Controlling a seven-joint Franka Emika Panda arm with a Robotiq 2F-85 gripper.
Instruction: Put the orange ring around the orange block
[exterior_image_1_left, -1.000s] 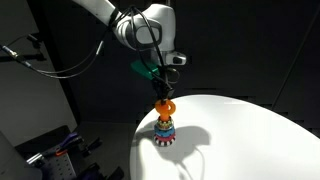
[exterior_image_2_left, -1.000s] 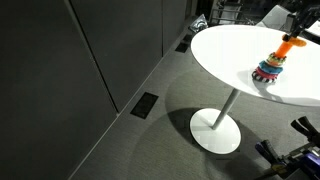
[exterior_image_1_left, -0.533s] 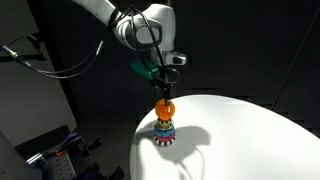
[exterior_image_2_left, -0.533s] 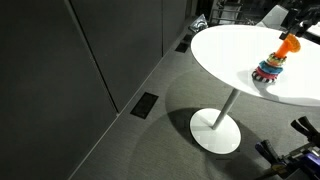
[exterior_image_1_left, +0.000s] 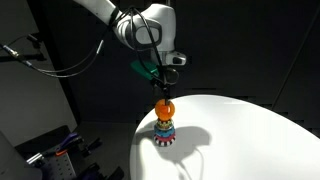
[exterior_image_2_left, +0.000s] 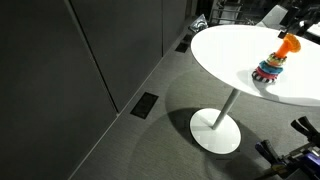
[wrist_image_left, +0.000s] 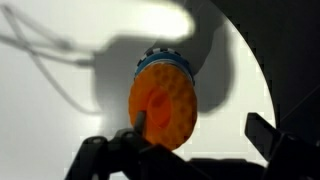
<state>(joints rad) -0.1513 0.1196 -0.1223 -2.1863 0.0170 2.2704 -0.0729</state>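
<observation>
The orange ring (wrist_image_left: 163, 106) sits on top of the multicoloured ring-stack toy (exterior_image_1_left: 164, 129), above its blue ring (wrist_image_left: 160, 62). Both exterior views show the orange ring (exterior_image_1_left: 164, 108) (exterior_image_2_left: 288, 45) capping the stack (exterior_image_2_left: 268, 70). The orange block is hidden by the ring. My gripper (wrist_image_left: 200, 135) hangs just above the ring with its jaws wide apart. The left finger (wrist_image_left: 138, 128) lies at the ring's edge, and the right finger (wrist_image_left: 264, 134) stands well off it. Nothing is held.
The toy stands near the edge of a round white table (exterior_image_2_left: 230, 55) on a single pedestal foot (exterior_image_2_left: 216, 132). Dark wall panels and grey floor surround it. Cables and equipment (exterior_image_1_left: 45, 150) sit beside the table.
The jaws have opened and let go of the orange ring. The ring has settled a little lower onto the top of the stack. The arm has hardly moved.
</observation>
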